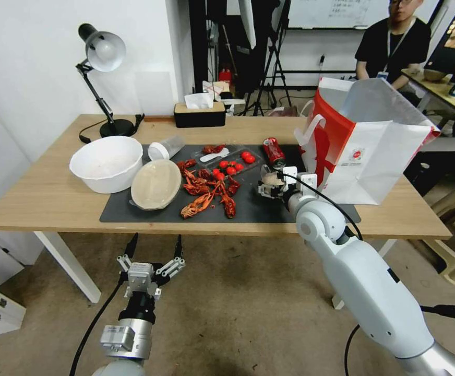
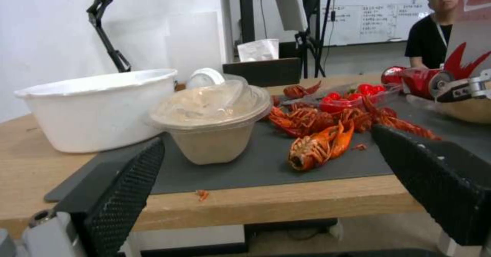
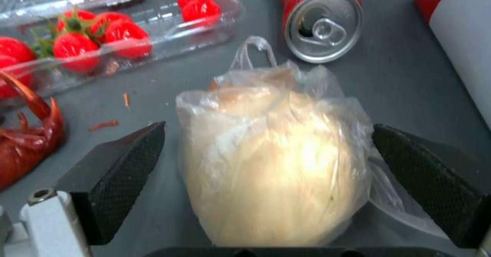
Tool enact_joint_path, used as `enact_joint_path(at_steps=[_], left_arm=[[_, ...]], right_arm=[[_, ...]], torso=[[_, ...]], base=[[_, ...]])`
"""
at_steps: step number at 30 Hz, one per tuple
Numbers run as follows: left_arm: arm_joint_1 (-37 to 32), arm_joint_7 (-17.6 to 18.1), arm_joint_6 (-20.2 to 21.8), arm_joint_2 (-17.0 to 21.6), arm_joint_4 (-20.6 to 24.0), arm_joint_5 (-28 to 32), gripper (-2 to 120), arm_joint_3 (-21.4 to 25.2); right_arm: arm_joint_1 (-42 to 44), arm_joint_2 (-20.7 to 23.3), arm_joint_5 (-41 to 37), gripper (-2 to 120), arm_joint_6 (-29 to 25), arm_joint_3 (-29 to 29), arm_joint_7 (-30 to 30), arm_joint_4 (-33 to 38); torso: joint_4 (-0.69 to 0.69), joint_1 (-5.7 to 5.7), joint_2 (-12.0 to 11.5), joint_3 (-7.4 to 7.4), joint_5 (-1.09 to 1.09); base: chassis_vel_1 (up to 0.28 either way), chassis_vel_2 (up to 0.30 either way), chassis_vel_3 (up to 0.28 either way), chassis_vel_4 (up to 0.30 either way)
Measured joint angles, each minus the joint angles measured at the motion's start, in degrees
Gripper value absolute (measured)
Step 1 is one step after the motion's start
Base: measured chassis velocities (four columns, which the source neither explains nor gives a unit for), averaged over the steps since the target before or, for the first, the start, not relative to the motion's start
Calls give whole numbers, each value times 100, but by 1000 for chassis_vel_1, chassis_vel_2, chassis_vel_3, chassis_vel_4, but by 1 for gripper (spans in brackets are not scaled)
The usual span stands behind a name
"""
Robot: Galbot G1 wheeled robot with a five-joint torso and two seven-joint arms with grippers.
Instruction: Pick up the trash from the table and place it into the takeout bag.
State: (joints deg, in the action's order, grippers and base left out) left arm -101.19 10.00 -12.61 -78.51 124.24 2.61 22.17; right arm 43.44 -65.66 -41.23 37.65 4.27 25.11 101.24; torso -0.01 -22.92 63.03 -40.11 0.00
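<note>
Sitting btwn right gripper (image 3: 266, 180) spread fingers (image 3: 122, 172): beige wad (image 3: 276, 165).

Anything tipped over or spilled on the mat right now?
Yes: the red can lies on its side by the bag, crayfish shells are strewn across the mat, and the clear cup lies tipped near the bowl.

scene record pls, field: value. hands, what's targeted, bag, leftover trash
right hand: open, fingers either side of the beige wad, on the mat
left hand: open, below the table edge, idle
takeout bag: upright at the table's right end, mouth open
red soda can: lying on the mat beside the bag
beige lidded container: next to the white bowl
clear plastic cup: on its side behind the container
</note>
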Motion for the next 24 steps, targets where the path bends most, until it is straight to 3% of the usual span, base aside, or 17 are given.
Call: enact_joint_path(at_steps=[4,19,24], left_arm=[[-2,1,0,-2,2,-2,100,-3],[-5,102,-8,15,32,20,100,-8],[-3,104,-7,13,38,18,100,-13]], right_arm=[[3,-22,-47,91,43,6,44,-29],[157,-78,-144,32,133,66,149,-35],[178,-45,-156,21,136,75,153,28]], torso=[[0,0,0,0,0],[1,1,0,1,0],[1,1,0,0,1]], base=[[0,0,0,0],[0,0,0,0],[0,0,0,0]])
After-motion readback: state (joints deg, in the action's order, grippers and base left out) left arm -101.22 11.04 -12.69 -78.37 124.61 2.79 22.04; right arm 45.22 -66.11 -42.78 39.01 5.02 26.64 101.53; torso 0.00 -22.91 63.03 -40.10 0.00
